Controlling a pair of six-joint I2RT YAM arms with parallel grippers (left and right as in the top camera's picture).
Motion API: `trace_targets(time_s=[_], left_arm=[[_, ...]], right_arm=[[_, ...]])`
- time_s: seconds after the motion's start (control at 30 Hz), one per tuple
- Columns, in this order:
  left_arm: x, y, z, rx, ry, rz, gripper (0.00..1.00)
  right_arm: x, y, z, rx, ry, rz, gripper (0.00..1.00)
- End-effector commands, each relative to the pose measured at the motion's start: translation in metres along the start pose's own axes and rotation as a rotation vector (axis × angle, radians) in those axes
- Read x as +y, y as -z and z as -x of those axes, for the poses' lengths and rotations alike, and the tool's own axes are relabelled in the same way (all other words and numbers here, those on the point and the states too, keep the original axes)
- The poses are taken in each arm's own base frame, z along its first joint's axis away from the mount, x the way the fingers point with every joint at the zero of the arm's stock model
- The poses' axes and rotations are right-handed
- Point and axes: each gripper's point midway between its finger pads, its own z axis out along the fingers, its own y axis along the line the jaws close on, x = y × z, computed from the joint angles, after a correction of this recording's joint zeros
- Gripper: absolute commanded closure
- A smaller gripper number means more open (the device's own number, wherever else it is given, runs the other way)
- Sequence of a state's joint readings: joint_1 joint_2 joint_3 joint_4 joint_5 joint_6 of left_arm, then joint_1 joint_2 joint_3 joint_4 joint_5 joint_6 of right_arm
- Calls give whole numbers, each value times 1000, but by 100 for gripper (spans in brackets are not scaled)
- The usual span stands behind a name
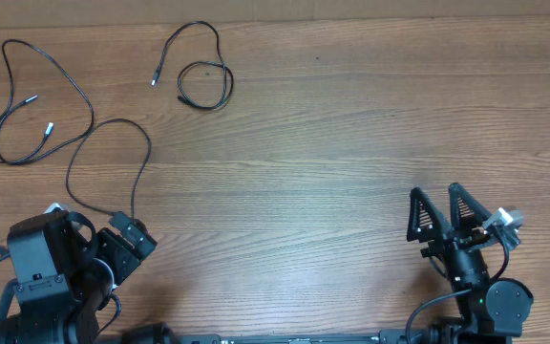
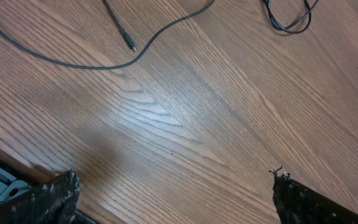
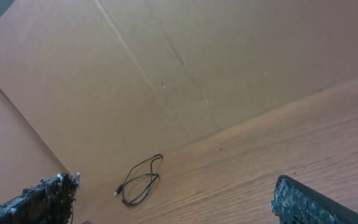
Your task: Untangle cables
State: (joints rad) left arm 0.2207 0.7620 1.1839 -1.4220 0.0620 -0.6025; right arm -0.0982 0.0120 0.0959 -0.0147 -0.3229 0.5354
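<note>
Far left on the brown wooden table (image 1: 351,143): loose thin black cords (image 1: 92,113), small looped black cord (image 1: 230,84) right of them, apart.

L-wrist view: cables (image 2: 185,18) cropped at top edge, fingers (image 2: 48,199) at btm edge

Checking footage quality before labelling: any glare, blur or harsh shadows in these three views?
Overhead: even light, the cables sharp, barely any shadow. Left wrist: a pale sheen on the table, the left gripper's fingers soft in the bottom corners. Right wrist: the right gripper's fingers blurred likewise; the far coiled cable small but legible.
</note>
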Motion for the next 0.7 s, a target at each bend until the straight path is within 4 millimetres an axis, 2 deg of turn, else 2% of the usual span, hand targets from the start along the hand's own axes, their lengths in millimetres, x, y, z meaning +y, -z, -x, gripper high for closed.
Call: trace_targets(time_s=[0.0,0.27,0.47,0.67], left_arm=[[3,1,2,-14,11,13,0],[3,1,2,-14,11,13,1],[3,1,2,-14,11,13,1],[3,1,2,-14,11,13,0]], right_arm=[[-2,-1,-6,4,12,15,0],[-12,-3,-18,4,11,7,0],[-15,-3,-17,-1,14,-5,0],[-31,-2,-22,10,44,-85,0]])
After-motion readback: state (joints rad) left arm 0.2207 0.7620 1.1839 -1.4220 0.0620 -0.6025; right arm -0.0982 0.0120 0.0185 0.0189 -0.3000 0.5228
